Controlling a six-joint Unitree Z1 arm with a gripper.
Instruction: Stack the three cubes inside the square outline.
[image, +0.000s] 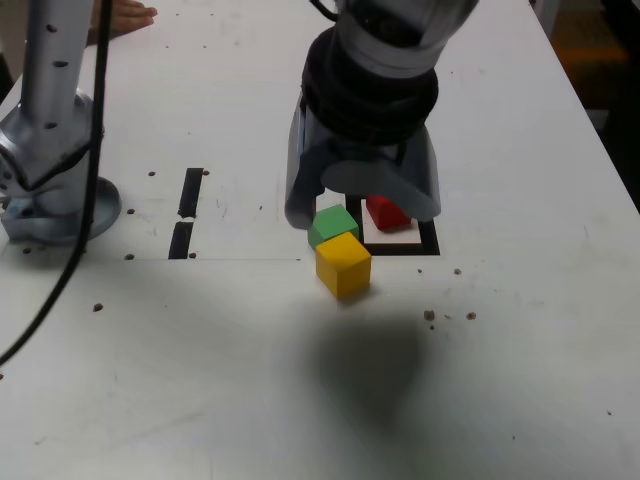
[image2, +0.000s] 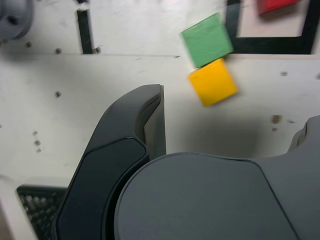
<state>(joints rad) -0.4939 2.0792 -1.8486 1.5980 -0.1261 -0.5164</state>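
Red cube (image: 387, 213), inside the outline (image: 401, 249). Green cube (image: 332, 226) and yellow cube (image: 343, 266), side by side, outside. Claw (image2: 227, 112), above, fingers apart.

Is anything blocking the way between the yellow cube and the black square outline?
Yes, partly: the green cube touches the yellow cube and sits at the outline's near corner. Elsewhere along that side, nothing visible stands between them.
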